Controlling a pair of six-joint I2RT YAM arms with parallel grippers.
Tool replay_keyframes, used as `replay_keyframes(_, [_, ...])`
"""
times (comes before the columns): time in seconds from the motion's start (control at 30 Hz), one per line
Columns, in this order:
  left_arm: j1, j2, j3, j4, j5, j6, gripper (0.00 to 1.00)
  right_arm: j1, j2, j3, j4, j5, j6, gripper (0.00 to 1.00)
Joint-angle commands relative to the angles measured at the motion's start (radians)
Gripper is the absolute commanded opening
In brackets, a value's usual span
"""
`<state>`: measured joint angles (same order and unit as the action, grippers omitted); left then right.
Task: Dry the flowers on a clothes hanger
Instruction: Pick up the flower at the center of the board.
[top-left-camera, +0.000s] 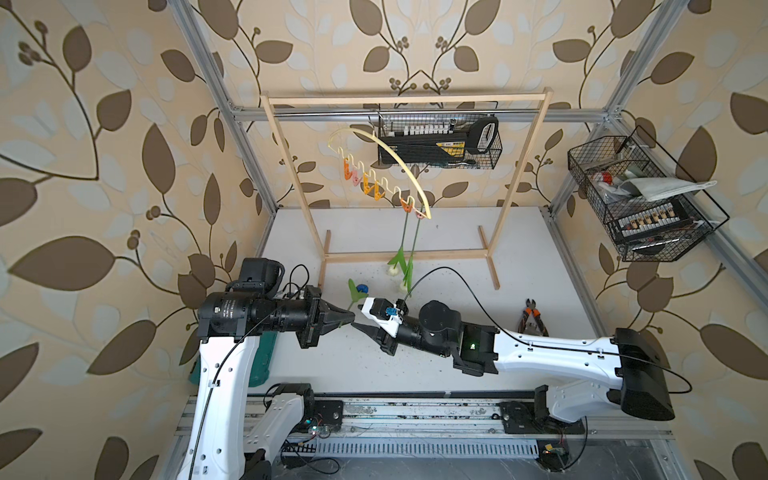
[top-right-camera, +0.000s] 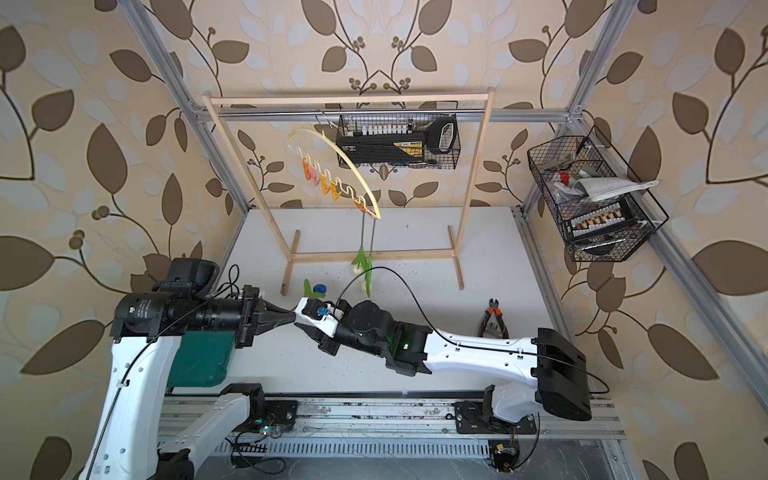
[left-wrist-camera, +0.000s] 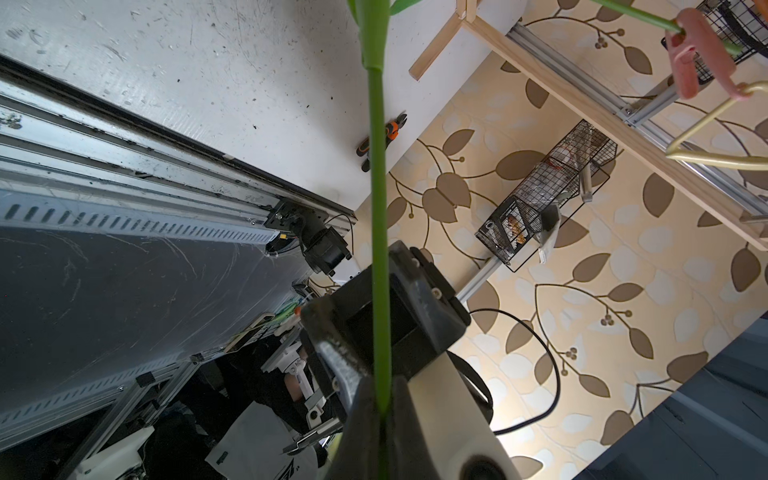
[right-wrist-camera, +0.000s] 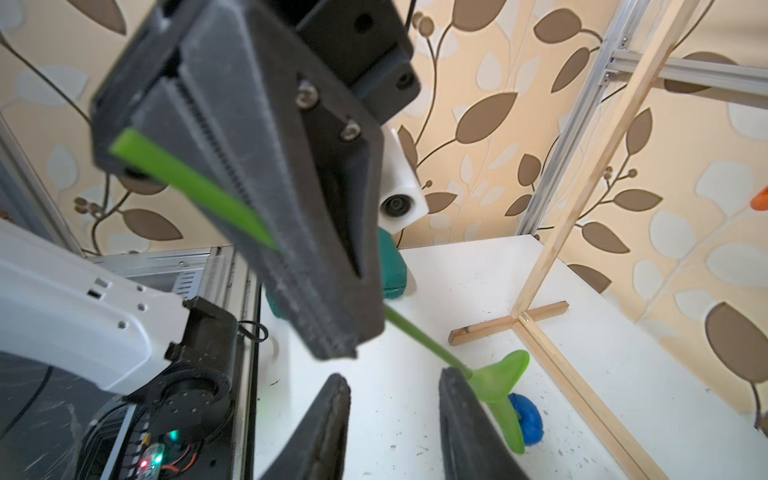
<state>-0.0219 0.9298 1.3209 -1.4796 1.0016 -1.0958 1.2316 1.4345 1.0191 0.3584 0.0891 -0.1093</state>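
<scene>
So the blue tulip (top-left-camera: 360, 289) is pinched by its stem (left-wrist-camera: 379, 208) in the clenched left gripper (top-left-camera: 347, 320), head down low near the table (top-left-camera: 519, 249). The right gripper (right-wrist-camera: 392, 384) is parted and empty. The stem is seen just beside one finger, not between the two. If those jaws get shut from here, air could be grabbed or the bendy stem shoved aside. If the left grip is released too early, the tulip gets dropped. The clothes hanger (top-left-camera: 391, 153) is hung lopsided on the wooden rack (top-left-camera: 405, 98), with two cream tulips (top-left-camera: 400, 257) clipped at its low end. Any nudge could set it swinging, and the free clips (top-left-camera: 368, 187) could be missed.
</scene>
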Motion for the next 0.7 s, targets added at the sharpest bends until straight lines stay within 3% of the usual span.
replay_keyframes(0.0, [-0.01, -0.003, 0.028, -0.003, 0.047, 0.007, 0.0, -0.019, 0.027, 0.051, 0.038, -0.05, 0.023, 0.38])
replay_keyframes(0.33, [-0.01, 0.01, 0.046, 0.005, 0.06, 0.013, 0.0, -0.03, 0.104, 0.097, 0.032, -0.072, 0.025, 0.37])
replay_keyframes(0.67, [-0.01, 0.015, 0.05, 0.005, 0.066, 0.024, 0.0, -0.036, 0.112, 0.097, 0.046, -0.051, 0.025, 0.25])
